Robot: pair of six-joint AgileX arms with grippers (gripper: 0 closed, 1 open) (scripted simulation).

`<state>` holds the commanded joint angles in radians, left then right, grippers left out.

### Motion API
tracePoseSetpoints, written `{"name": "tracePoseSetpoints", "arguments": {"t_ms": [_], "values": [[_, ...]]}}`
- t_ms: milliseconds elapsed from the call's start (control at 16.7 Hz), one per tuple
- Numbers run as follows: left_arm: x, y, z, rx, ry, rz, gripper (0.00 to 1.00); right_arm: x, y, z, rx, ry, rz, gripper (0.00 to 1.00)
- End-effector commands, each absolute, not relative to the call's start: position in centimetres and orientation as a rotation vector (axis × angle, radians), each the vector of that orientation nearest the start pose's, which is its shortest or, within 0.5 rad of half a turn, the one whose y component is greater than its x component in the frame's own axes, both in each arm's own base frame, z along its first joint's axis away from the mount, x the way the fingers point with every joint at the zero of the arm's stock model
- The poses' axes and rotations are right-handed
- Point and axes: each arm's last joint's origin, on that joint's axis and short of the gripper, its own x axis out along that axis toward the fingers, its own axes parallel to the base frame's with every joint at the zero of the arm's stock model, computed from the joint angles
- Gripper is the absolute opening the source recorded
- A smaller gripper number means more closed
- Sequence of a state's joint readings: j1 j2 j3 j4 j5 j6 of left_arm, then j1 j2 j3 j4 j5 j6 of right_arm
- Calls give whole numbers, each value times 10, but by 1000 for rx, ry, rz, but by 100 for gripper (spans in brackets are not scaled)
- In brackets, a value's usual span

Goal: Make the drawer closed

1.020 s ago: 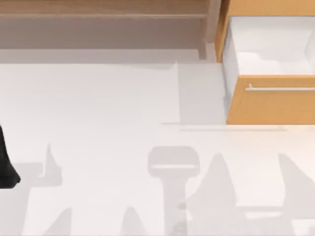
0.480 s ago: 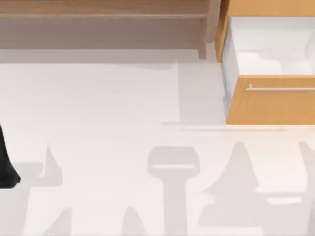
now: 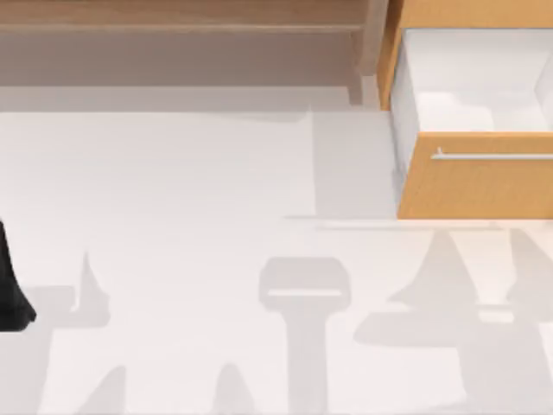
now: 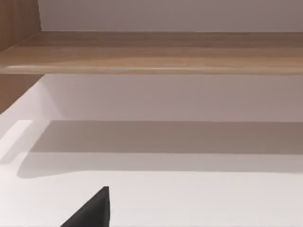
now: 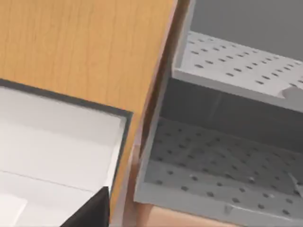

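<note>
The drawer point(image 3: 475, 186) juts out, pulled open, from the orange-tan cabinet at the table's far right. Its flat wooden front carries a thin silver bar handle point(image 3: 492, 156), and its white inner walls point(image 3: 467, 78) lie exposed behind it. The right wrist view looks down into the drawer's white inside point(image 5: 52, 142) from close by, and a dark part of my right gripper point(image 5: 92, 210) sits at the picture's edge. My left arm point(image 3: 10, 290) rests at the table's left edge, far from the drawer. A dark part of my left gripper point(image 4: 92, 210) hangs over the white table.
A long brown wooden shelf point(image 3: 181, 17) runs along the back of the table. Beside the cabinet's wooden side point(image 5: 85, 47) stand grey perforated metal shelves point(image 5: 222, 165). Arm shadows point(image 3: 449, 303) fall on the white tabletop in front of the drawer.
The right arm's shadows on the table have slid to the right and closer to the drawer front. The drawer and the left arm have not moved.
</note>
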<state>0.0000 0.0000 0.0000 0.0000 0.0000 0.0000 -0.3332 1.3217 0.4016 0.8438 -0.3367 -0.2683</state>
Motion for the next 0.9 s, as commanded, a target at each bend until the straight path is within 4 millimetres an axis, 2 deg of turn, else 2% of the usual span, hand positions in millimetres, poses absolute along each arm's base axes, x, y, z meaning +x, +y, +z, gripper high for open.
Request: {"name": "tracePoseSetpoints", "arguments": {"t_ms": [180,360,660,900], "values": [[106,-1,160,0,0,0,100,238,-33,151,-528,77,36,100],[106,-1,160,0,0,0,100,229,2,128,-845,46,22,100],[106,-1,160,0,0,0,100,222,44,109,-1301,-6,-26,100],[106,-1,160,0,0,0,100,227,66,96,-1512,-11,-29,100]]}}
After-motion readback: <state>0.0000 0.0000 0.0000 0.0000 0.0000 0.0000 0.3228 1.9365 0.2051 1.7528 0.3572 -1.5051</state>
